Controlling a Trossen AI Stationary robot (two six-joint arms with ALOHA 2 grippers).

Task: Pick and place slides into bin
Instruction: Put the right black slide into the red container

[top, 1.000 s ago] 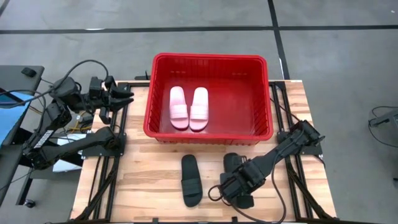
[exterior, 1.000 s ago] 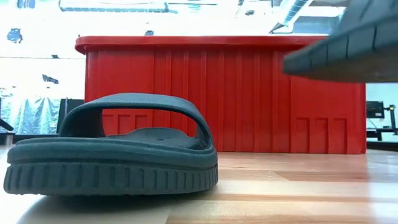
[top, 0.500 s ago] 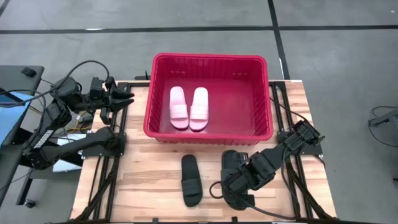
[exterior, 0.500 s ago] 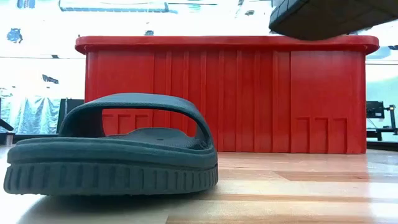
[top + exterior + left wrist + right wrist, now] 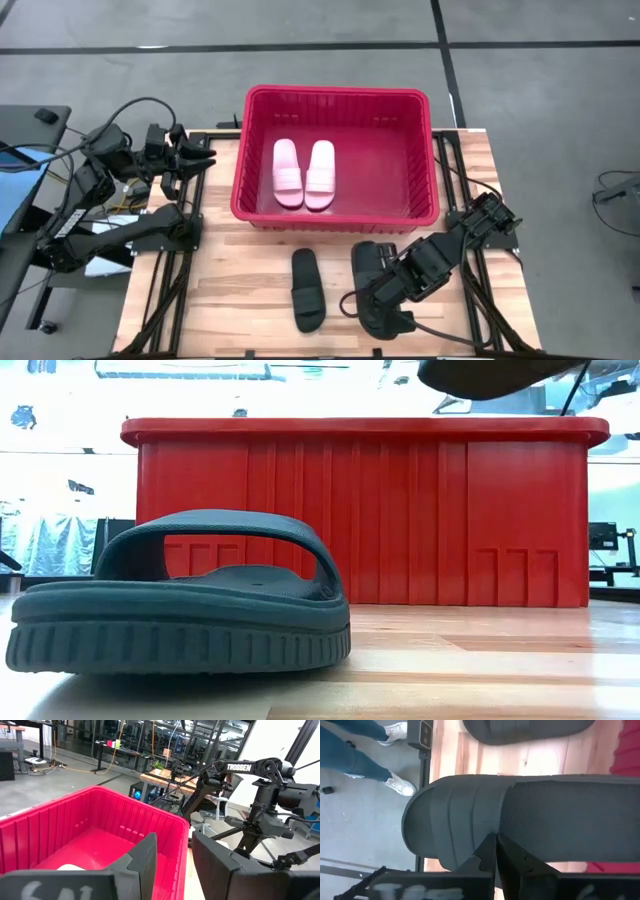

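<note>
Red bin sits at the far middle of the wooden table, rim facing up. Two pink slides lie flat inside it, side by side, left of the bin's centre, straps up.

One black slide rests on the table in front of the bin, left of the right arm, lying flat and apart from the bin wall. In the low view it fills the foreground, sole on the wood, red bin wall behind it.

Right gripper is over the table's near right part, in front of the bin, fingers clenched on the strap edge of the second black slide. That slide is off the table: low view shows its dark underside up above the bin rim line. Right wrist view has the two fingers pinched together on the slide's strap, with the other black slide on the wood beyond (a person's jeans and white sneakers show on the floor past the table edge).

Left gripper waits at the table's far left edge, beside the bin, jaws apart and holding nothing; its wrist view looks across the bin's interior toward the right arm.
</note>
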